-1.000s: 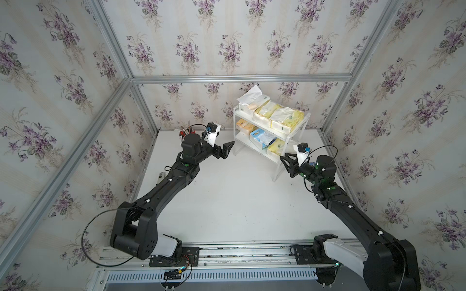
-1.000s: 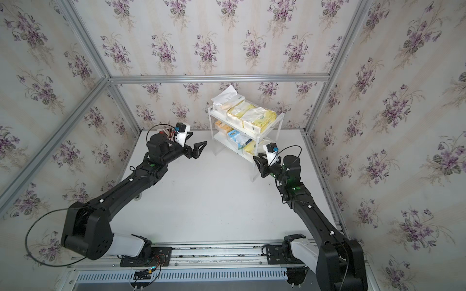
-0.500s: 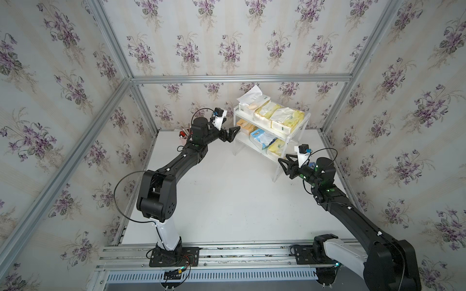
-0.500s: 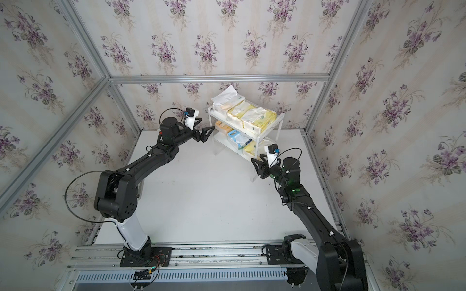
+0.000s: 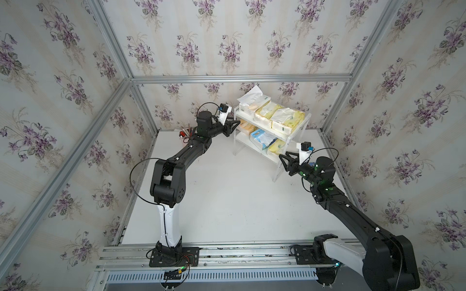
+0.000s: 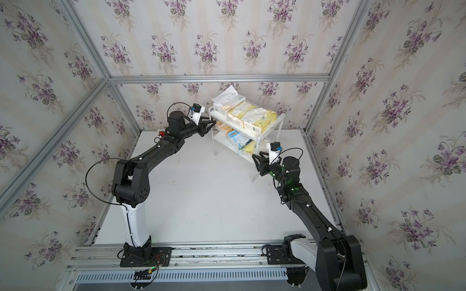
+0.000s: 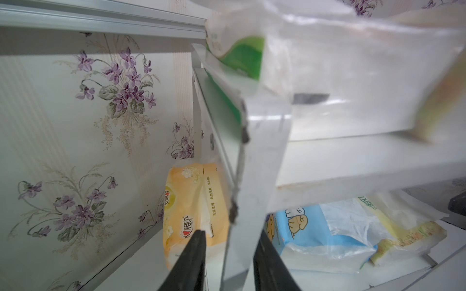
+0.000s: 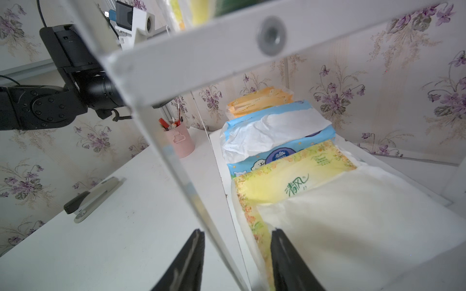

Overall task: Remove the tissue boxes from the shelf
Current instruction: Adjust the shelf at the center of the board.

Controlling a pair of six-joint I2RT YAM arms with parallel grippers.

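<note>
The white two-tier shelf (image 5: 277, 171) stands at the back right of the table. Its top tier holds a white tissue box with a green mark (image 5: 252, 103) and two yellow ones (image 5: 287, 121). On the lower tier lie an orange one (image 7: 186, 209), a light blue one (image 8: 272, 131) and a yellow one (image 8: 290, 181). My left gripper (image 7: 230, 241) straddles the shelf's left side panel (image 7: 254, 201), narrowly open, with a gap beside one finger. My right gripper (image 8: 237, 239) stands open astride the right side panel's front edge (image 8: 191, 191), touching neither side.
A pink pen cup (image 8: 179, 141) stands left of the shelf by the back wall. A grey stapler (image 8: 93, 199) lies on the table further left. The flowered walls stand close behind and to the right of the shelf (image 6: 254, 173).
My left arm has swung from the table's middle up to the shelf's left panel, and its jaws have narrowed from wide open. The right gripper has edged slightly onto the right panel.
</note>
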